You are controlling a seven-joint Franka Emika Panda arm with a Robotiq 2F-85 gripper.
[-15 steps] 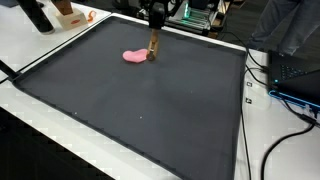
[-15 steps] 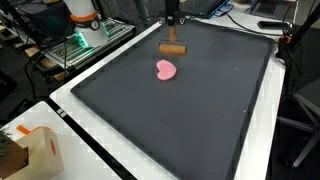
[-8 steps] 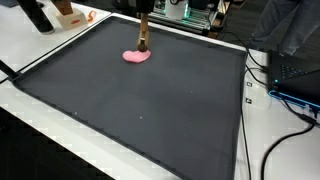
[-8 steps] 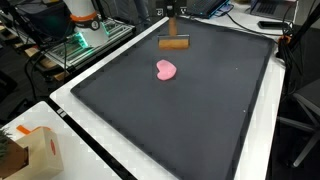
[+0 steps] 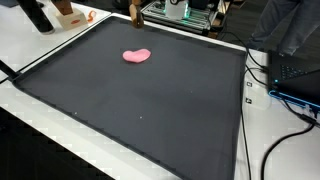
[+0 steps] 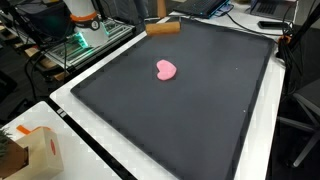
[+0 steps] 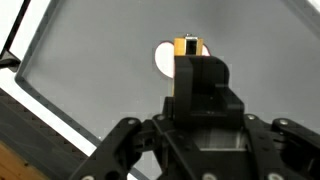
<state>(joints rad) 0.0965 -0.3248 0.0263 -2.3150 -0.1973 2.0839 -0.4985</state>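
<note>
Wooden roller [image 6: 163,27], pinched between the pressed-in fingers of the gripper [image 7: 188,52]. An exterior view shows the roller's full length: it hangs level at the far edge of the black mat [image 6: 200,110], its long axis running across the picture, roughly along that edge. In an exterior view from another side the roller [image 5: 135,12] shrinks to a narrow, foreshortened sliver at the top of the frame, so its length cannot be read there, and the gripper is almost wholly cut off in both exterior views. Only the wrist view shows the grasp itself: a black finger [image 7: 196,80] covers most of the roller, and just a yellowish end face [image 7: 186,45] projects at the fingertips. A pink heart-shaped piece [image 6: 166,70] lies flat on the mat, apart from the roller and on the near side of the gripper in both exterior views. In the wrist view it appears pale and half hidden [image 7: 162,58], just beyond the fingertips and beside the roller's end. A white table [image 5: 40,45] borders the mat; a cardboard box [image 6: 32,150] stands on it, well apart from the gripper.
</note>
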